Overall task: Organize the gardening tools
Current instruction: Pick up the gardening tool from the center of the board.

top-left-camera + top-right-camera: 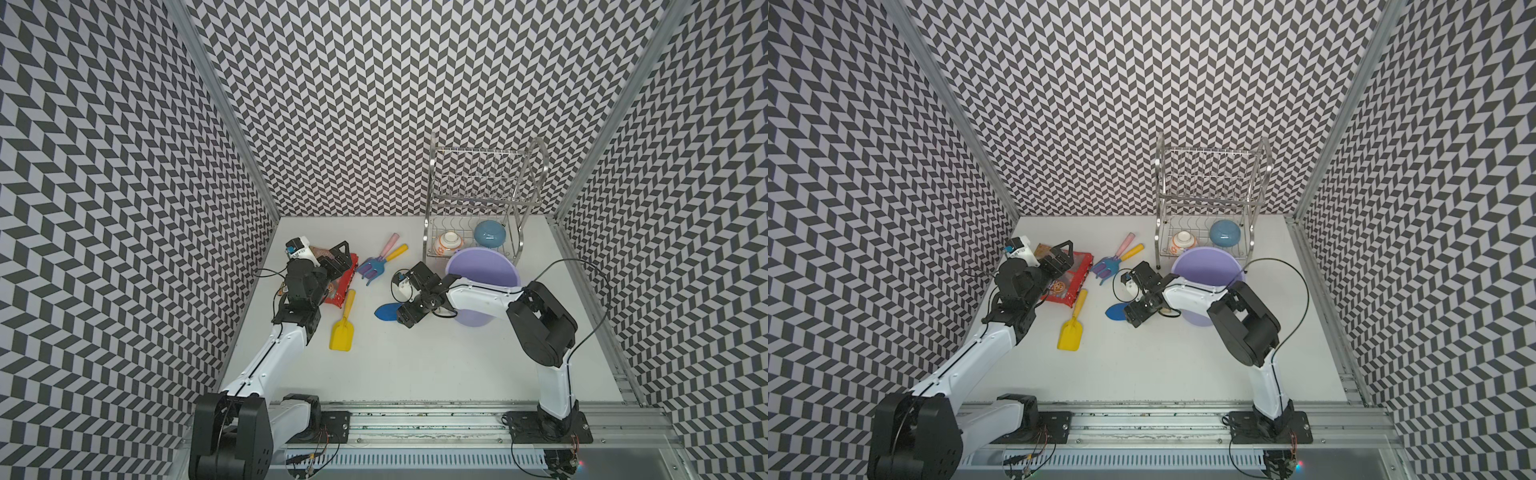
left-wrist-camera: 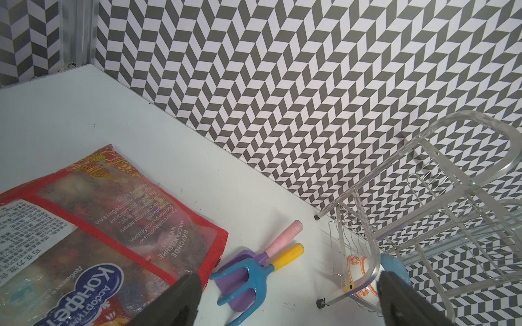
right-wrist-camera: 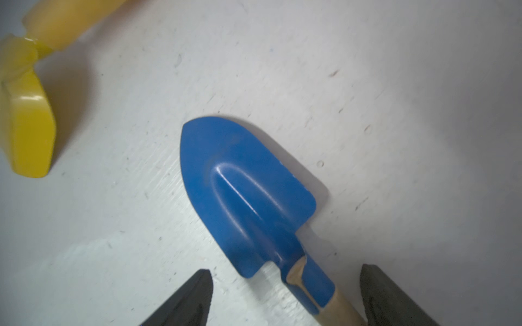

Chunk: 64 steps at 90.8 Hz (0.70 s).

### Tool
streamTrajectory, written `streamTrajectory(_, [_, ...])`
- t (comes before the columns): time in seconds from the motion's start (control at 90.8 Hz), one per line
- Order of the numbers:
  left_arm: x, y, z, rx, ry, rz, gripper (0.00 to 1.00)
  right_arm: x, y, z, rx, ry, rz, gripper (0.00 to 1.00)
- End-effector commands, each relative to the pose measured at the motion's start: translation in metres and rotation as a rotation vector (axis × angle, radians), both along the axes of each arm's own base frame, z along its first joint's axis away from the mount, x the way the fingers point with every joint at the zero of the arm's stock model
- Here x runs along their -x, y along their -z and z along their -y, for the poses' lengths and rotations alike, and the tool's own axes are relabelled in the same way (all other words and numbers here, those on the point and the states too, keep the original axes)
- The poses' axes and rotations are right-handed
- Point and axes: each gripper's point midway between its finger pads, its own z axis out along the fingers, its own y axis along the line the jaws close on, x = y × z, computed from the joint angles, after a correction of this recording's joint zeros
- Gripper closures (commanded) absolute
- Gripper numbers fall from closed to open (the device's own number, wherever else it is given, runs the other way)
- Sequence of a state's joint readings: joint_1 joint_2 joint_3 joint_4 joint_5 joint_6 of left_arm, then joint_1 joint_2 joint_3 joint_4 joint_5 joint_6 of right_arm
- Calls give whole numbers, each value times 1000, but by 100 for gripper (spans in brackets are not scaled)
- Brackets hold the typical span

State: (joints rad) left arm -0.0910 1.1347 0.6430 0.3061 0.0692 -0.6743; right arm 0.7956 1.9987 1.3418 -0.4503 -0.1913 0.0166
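In the right wrist view the dark blue trowel lies flat on the white table. My right gripper is open, one finger on each side of the trowel's neck and pale handle, and neither finger touches it. In a top view the trowel's blade sticks out from under that gripper. The yellow spade lies to its left. The blue yellow-handled rake rests across the purple pink-handled trowel. My left gripper is open and empty, hanging over the red packet's edge.
A red snack packet lies under the left wrist. The lavender bucket stands upright behind the right arm. A wire dish rack at the back right holds a patterned bowl and a blue bowl.
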Motion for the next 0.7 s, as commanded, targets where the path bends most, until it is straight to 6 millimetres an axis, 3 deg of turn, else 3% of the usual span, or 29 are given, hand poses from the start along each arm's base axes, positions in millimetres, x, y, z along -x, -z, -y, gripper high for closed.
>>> streamTrajectory(0.0, [2,-13,-1,-7,3,34,0,14,-13,0,-12,-8,4,21])
streamTrajectory(0.154, [2,-12,-2,-4,0,28,0,29,-2,6,38,-12,10,37])
streamTrajectory(0.286, [2,-10,-3,-7,-6,20,0,32,11,14,122,7,48,45])
streamTrajectory(0.452, [3,-11,-4,-9,-12,18,0,34,22,21,177,30,88,65])
streamTrajectory(0.551, [2,-10,-4,-7,-13,15,0,33,14,19,158,39,125,81])
streamTrajectory(0.694, [1,-12,-2,-5,-3,12,0,23,-17,12,101,72,233,100])
